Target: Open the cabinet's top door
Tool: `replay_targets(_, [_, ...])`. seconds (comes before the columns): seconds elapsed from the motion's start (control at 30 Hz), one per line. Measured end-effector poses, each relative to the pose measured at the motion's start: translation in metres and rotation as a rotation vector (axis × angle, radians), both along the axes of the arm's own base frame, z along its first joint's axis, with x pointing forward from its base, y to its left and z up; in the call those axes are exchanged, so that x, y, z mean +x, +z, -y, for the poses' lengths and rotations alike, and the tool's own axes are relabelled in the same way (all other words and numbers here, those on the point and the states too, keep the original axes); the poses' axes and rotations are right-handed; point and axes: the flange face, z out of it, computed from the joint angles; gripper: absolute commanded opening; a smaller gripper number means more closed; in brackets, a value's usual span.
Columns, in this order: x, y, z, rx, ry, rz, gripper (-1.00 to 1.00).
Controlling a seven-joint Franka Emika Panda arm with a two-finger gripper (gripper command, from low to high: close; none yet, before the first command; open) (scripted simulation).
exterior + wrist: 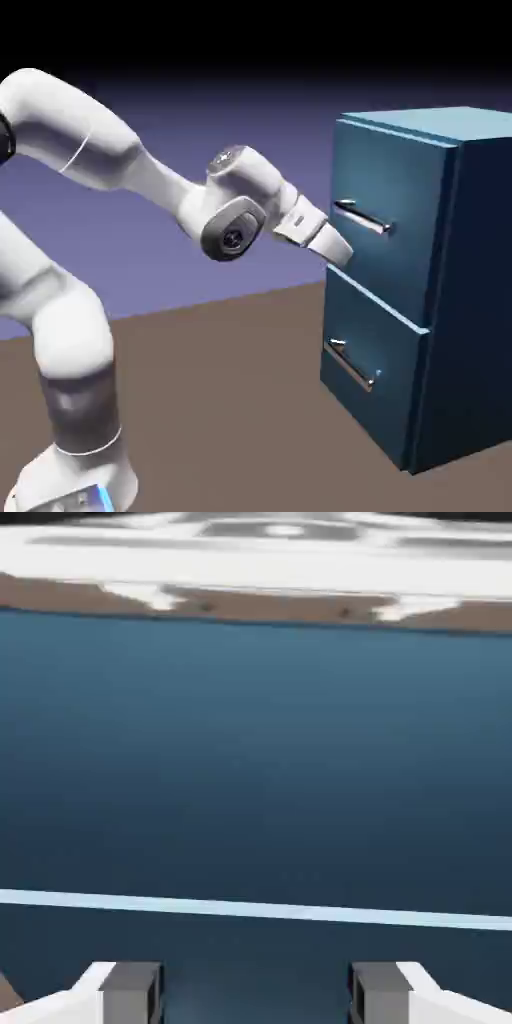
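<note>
In the exterior view we see a plain brown surface spreading out below the pincer, matt and even in tone. Standing directly on it, we have the dark-blue cabinet toward the exterior view's right of the pincer, upright and rising higher than it, and the white robot base, well apart from the pincer, lower down and toward the exterior view's left.

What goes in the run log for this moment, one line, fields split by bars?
end effector: open, empty | location: below top door's handle | top door: closed
</note>
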Motion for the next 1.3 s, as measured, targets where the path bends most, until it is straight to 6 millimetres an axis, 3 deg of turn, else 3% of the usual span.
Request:
replay_targets(0.63, [-0.027, 0.027, -0.025, -0.424, 0.306, 0.094, 0.00])
replay_targets(1.3, [-0.047, 0.024, -0.007, -0.891, 0.480, 0.286, 0.00])
